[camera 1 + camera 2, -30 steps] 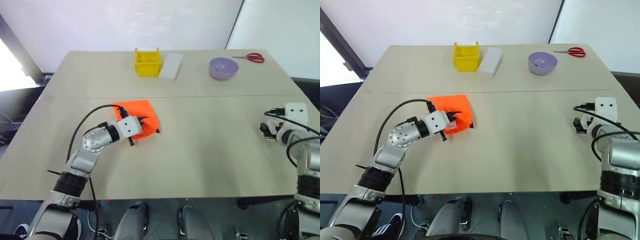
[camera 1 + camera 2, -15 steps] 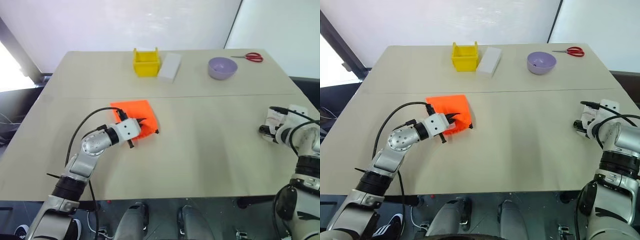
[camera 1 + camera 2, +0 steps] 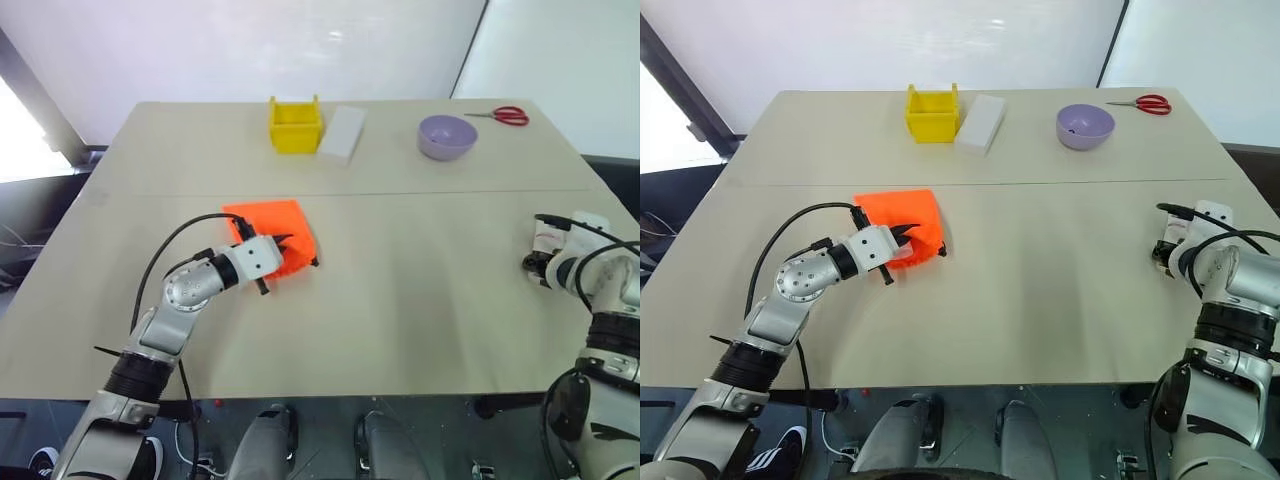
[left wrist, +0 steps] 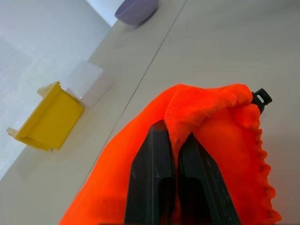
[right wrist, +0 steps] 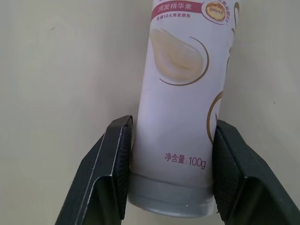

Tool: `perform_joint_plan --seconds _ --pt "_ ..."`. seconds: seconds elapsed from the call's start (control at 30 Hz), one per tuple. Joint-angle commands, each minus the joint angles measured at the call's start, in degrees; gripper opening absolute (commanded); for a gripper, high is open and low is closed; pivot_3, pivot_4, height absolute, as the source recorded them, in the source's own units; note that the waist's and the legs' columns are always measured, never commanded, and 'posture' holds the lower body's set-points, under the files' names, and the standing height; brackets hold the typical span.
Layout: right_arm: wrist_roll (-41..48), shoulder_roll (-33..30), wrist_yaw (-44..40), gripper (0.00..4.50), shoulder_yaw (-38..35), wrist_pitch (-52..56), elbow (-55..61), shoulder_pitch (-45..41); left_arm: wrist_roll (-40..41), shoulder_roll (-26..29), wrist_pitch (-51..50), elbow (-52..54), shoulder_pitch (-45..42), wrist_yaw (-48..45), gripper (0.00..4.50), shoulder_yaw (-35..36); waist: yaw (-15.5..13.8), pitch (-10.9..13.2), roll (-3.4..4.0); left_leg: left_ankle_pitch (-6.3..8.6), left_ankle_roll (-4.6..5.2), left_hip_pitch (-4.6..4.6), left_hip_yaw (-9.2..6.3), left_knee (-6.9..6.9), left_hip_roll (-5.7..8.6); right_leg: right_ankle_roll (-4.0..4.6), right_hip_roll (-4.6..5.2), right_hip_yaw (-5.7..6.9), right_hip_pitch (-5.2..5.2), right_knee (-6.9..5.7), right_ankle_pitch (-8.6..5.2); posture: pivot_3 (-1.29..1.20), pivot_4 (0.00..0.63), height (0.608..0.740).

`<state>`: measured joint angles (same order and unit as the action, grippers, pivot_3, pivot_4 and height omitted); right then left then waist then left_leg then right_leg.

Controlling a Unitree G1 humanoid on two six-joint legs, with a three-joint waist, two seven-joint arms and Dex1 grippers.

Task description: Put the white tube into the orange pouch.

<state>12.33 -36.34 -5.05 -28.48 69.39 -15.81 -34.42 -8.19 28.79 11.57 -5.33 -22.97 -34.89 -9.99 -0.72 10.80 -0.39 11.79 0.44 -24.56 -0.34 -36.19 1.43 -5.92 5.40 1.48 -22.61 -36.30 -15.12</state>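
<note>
The orange pouch (image 3: 268, 222) lies on the table left of centre, its black cord end (image 4: 261, 96) at the gathered rim. My left gripper (image 4: 174, 137) is shut on a fold of the pouch's rim fabric and holds it slightly raised. Near the table's right edge, my right gripper (image 3: 535, 262) tilts down at the table. In the right wrist view the white tube (image 5: 185, 89), printed with red and gold, lies flat on the table between that gripper's fingers (image 5: 115, 164). Both black pads press against the tube's sides close to its capped end.
At the back of the table stand a yellow bin (image 3: 294, 126), a plain white block (image 3: 343, 132) beside it, a purple bowl (image 3: 446, 136) and red scissors (image 3: 510, 115). A seam (image 3: 420, 191) runs across the tabletop. Bare table separates the pouch from the tube.
My right gripper has tipped further down and its fingers have closed in onto the white tube. The left gripper and the pouch have stayed where they were.
</note>
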Motion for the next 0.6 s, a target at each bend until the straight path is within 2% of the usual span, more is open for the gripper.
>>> perform_joint_plan --seconds 0.03,0.13,0.27,0.47,0.53,0.6 --pt "1.8 0.0 -2.9 1.73 0.4 -1.8 4.1 1.1 0.5 0.5 0.0 2.3 -0.2 -0.2 0.00 0.8 0.1 0.0 0.00 0.00 0.00 0.00 0.00 0.00 0.00 0.00 0.00 0.00 0.00 0.00 0.00 0.00 0.150 0.740" --pt "3.1 -2.5 -11.1 1.73 6.4 -6.6 10.7 4.9 0.5 0.4 0.0 2.1 -0.4 -0.3 0.00 0.6 0.1 0.0 0.01 0.00 0.00 -0.01 0.01 0.04 -0.01 -0.02 -0.01 -0.01 -0.04 0.00 0.01 0.00 0.150 0.740" --pt "7.4 -5.7 -21.6 1.73 9.4 -11.5 22.3 10.6 0.5 0.4 0.1 1.5 -0.9 -0.3 0.00 0.5 0.3 0.0 0.04 0.00 0.00 -0.03 0.02 0.08 -0.08 -0.04 -0.12 -0.01 -0.09 0.00 0.02 0.00 0.150 0.740" --pt "24.8 -7.0 -33.3 1.73 6.3 -2.5 41.9 17.3 0.6 0.4 -0.1 0.5 -1.7 -0.6 0.00 0.6 0.0 0.0 0.03 0.00 -0.01 -0.04 -0.02 0.03 -0.26 -0.04 -0.25 0.00 -0.08 0.01 0.02 0.00 0.150 0.740" --pt "31.3 -8.5 -36.5 1.73 8.3 1.3 51.6 22.7 1.0 0.2 -0.6 0.4 -2.3 -0.9 0.00 0.7 -0.2 0.0 0.02 0.01 -0.01 -0.06 -0.04 0.03 -0.27 -0.02 -0.22 0.00 -0.08 0.03 0.01 0.00 0.150 0.740" --pt "32.9 -8.7 -36.0 1.73 12.9 1.6 57.9 25.8 1.0 0.2 -0.7 0.3 -2.7 -1.3 0.00 0.6 -0.1 0.0 0.01 0.01 -0.02 -0.08 -0.06 0.06 -0.30 0.02 -0.16 0.03 -0.04 0.12 -0.01 0.00 0.150 0.740"
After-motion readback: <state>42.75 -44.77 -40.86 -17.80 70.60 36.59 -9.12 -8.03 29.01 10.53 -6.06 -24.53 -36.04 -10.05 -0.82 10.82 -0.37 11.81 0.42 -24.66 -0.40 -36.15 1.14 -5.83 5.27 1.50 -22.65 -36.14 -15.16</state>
